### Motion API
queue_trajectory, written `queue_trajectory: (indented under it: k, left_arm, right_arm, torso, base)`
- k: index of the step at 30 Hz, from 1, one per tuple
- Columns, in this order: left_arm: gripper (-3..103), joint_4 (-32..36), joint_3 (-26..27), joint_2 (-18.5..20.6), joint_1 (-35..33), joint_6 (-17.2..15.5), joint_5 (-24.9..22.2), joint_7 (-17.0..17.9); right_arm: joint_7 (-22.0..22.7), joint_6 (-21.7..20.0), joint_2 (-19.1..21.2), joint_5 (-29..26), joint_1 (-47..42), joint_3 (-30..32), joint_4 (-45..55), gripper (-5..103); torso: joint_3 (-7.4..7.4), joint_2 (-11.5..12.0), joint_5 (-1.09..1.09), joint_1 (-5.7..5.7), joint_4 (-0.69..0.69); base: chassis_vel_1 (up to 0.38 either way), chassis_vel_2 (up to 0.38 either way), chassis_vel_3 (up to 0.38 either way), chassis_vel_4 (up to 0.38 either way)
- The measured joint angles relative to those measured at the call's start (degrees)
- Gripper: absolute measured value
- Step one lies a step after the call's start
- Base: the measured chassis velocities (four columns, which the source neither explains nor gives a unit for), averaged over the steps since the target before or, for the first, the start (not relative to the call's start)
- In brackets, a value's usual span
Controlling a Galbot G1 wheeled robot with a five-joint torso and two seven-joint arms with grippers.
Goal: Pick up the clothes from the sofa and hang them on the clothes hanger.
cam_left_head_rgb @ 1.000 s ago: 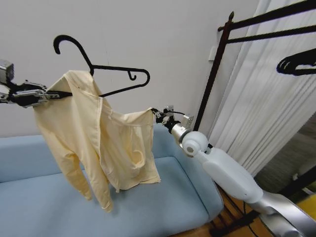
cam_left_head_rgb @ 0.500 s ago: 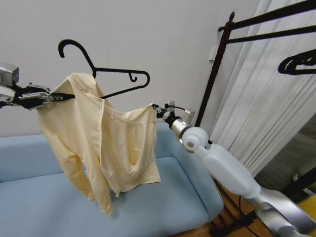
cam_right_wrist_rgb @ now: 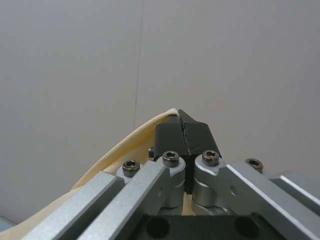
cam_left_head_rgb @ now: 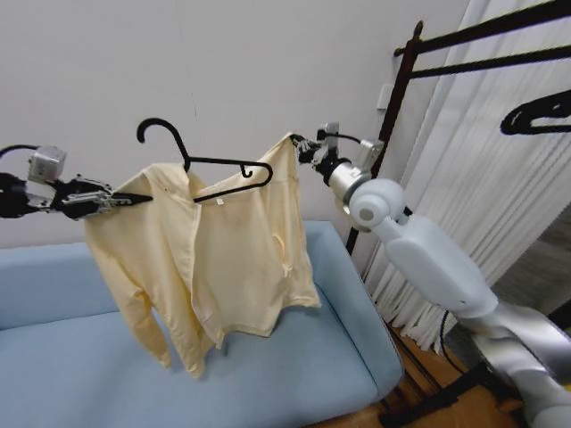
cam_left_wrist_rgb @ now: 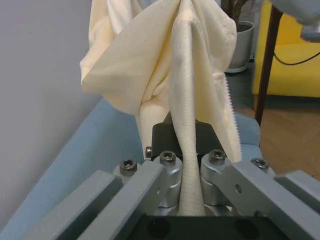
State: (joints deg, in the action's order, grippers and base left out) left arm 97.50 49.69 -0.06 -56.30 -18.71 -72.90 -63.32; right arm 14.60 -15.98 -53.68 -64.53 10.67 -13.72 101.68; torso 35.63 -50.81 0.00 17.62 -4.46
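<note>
Shirt [cam_left_head_rgb: 241,259] hangs pinched by left gripper [cam_left_head_rgb: 132,197], right gripper [cam_left_head_rgb: 299,144].

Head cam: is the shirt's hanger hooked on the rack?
No, the hanger hangs with its hook free before the wall, apart from the rack; left gripper and right gripper hold the shirt.

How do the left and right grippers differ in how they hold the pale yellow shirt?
Left gripper sits lower, by the black hanger's left end; right gripper is higher, past its right end. Left clamps a thick fold of the pale yellow shirt; right pinches a thin edge. Both are shut on it.
</note>
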Motion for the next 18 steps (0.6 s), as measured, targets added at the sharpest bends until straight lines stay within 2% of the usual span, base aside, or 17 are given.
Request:
queue_trajectory:
  k: [4,5,7,11,18]
  left_arm:
    - [2,3.96,-1.18,-0.40,-0.76,-0.75,-0.94,12.81]
    - [2,3.96,-1.18,-0.40,-0.76,-0.75,-0.94,12.81]
    - [2,6.06,-1.68,-0.85,-1.03,-1.28,-2.13,17.56]
    - [2,8.09,-2.00,-1.72,-1.13,-2.03,-2.63,19.40]
    - [2,9.91,-1.82,-3.31,-0.80,-2.84,-3.66,18.92]
  right_arm:
    - [0.19,-0.81,-1.18,-0.30,6.42,-3.48,-1.15,0]
    - [0.19,-0.81,-1.18,-0.30,6.42,-3.48,-1.15,0]
    - [0.35,-1.04,-2.01,-0.28,8.64,-4.81,-1.98,0]
    - [0.42,-1.33,-3.10,0.18,11.34,-6.78,-3.37,0]
    - [1.06,-1.81,-5.43,0.87,14.88,-9.66,-6.26,0]
  torso:
    - [0.00,0.00,0.00,0.00,-0.01]
    - [0.00,0.00,0.00,0.00,-0.01]
    - [0.00,0.00,0.00,0.00,-0.01]
    - [0.00,0.00,0.00,0.00,-0.01]
    - [0.00,0.00,-0.01,0.00,0.00]
  base:
    - [0.000,0.000,0.000,0.000]
    - [0.000,0.000,0.000,0.000]
    - [0.000,0.000,0.000,0.000]
    - [0.000,0.000,0.000,0.000]
    - [0.000,0.000,0.000,0.000]
